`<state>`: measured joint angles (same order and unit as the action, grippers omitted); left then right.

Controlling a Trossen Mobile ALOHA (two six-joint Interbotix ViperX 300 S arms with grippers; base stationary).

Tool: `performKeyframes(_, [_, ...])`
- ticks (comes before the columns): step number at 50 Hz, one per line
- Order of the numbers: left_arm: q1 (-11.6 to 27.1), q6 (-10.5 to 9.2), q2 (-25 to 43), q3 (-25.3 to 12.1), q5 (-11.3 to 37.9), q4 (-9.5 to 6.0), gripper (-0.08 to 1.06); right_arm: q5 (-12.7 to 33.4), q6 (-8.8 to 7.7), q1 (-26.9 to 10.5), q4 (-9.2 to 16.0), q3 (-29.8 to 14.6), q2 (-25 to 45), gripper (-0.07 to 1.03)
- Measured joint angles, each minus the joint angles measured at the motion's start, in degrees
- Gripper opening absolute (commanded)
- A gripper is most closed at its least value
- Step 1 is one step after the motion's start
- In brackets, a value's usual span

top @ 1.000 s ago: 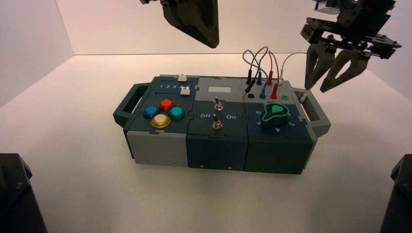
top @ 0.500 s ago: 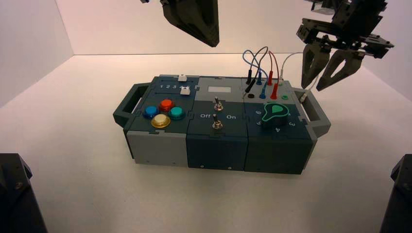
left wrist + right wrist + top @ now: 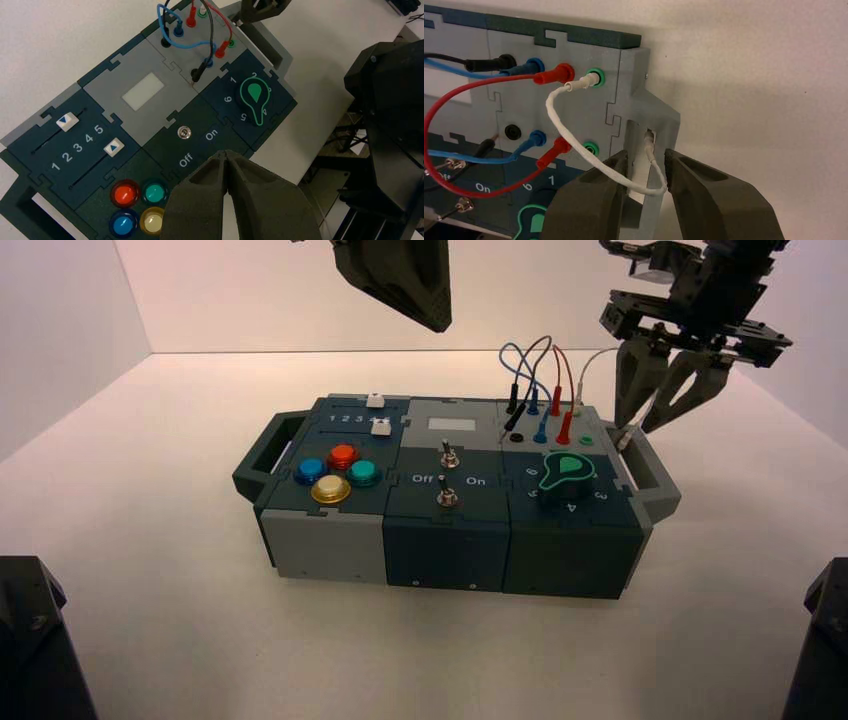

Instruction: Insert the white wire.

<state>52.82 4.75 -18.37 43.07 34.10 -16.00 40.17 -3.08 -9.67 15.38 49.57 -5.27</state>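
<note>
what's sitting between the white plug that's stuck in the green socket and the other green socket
In the right wrist view, just bare grey panel lies between the white plug and the other green socket, crossed by the white wire.

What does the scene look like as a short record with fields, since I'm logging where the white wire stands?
White wire: one plug in the far green-ringed socket; other plug loose at the box's right handle
Target candidate: near green-ringed socket, unfilled
Right gripper: open around the white wire
Left gripper: idle above the box's front
</note>
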Motion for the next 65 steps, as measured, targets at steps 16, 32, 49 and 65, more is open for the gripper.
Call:
performKeyframes(16, [0.0,0.0,0.0,0.0,-0.09,0.0,-0.03,0.09,0.0,0.09,0.0,0.0,0.18,0.38])
performKeyframes(32, [0.0,0.09,0.0,0.0,-0.09,0.0,-0.03,0.0,0.0,0.09,0.09,0.0,0.26,0.28])
performKeyframes(49, [0.0,0.0,0.0,0.0,-0.09,0.0,-0.03,0.0,0.0,0.0,0.0,0.0,0.79,0.19])
performKeyframes(65, [0.09,0.0,0.0,0.0,-0.09,0.0,-0.03,-0.26,0.0,0.0,0.09,0.0,0.88,-0.03])
